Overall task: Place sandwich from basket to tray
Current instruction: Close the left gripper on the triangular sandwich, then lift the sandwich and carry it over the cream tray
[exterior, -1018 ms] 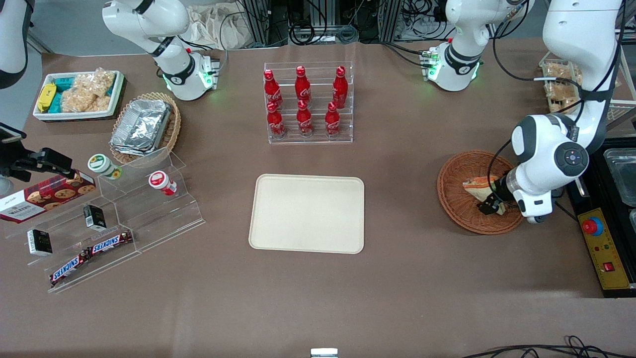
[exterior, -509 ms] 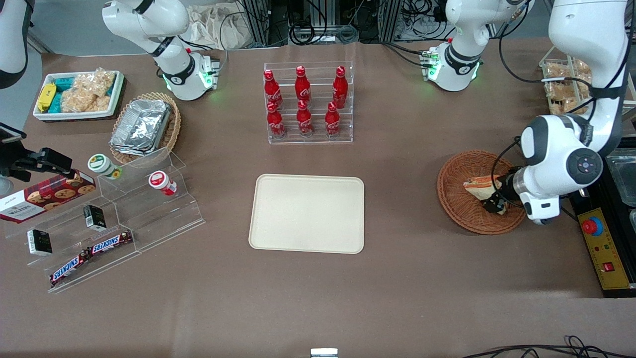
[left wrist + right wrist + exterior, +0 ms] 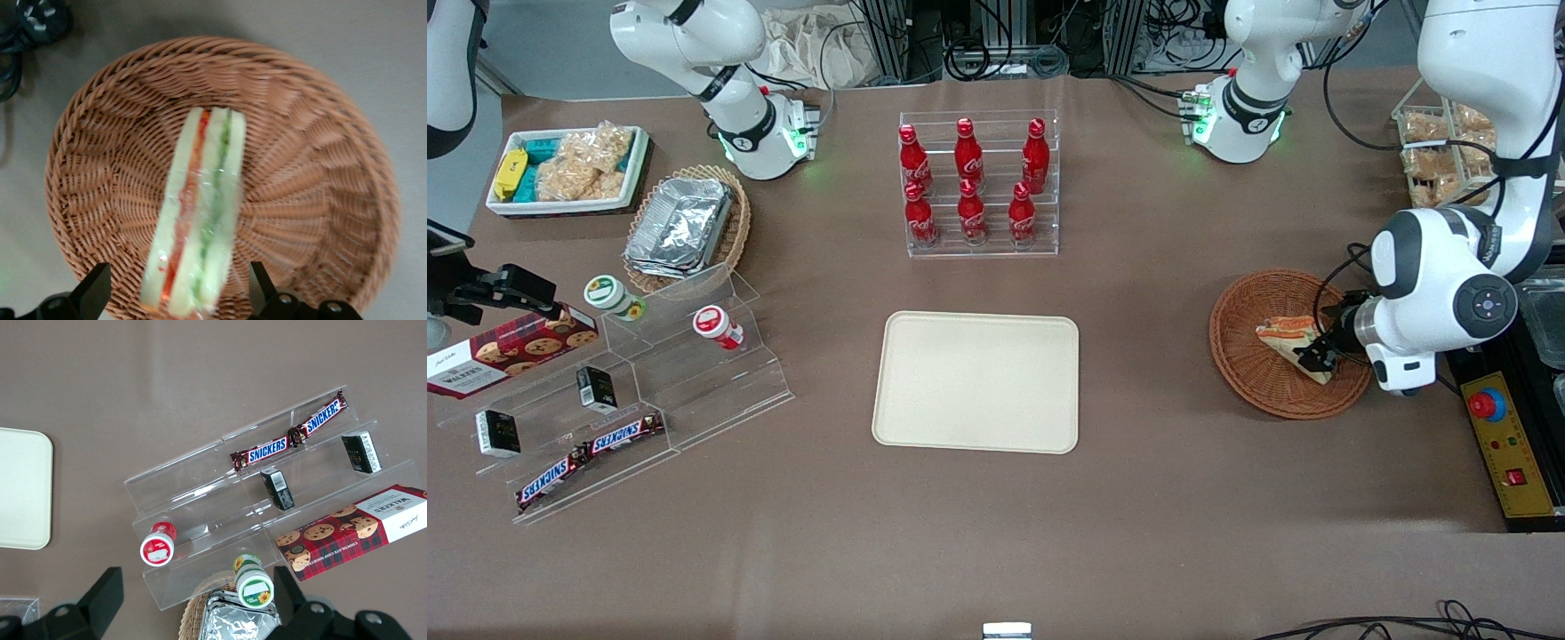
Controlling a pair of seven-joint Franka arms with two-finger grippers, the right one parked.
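The counter [image 3: 1138, 498] is big and brown and takes up most of the front view. In the middle of that picture lies the tray [image 3: 975, 382], flat and cream, with nothing on it, so it looks ready for the food. Above it in the picture a clear rack of red bottles [image 3: 971, 182] stands upright. At the right side of the picture sits the round brown basket [image 3: 1249, 356], well apart from the tray. It is low and wide, so a gripper can reach in from above. Inside it lies the sandwich [image 3: 1288, 338], a small wedge in clear wrap. In the left wrist view the sandwich [image 3: 200, 213] rests on its side in the basket [image 3: 313, 167], with its red and green stripes facing up. The gripper [image 3: 1316, 356] hangs just over the end of the sandwich that lies toward the working arm's end of the counter. Its two black fingers [image 3: 93, 293] stand apart, one on each side of the wedge, not squeezing it yet. They seem lined up this way so they can close on the soft bread sides. The lift has not begun, I think.
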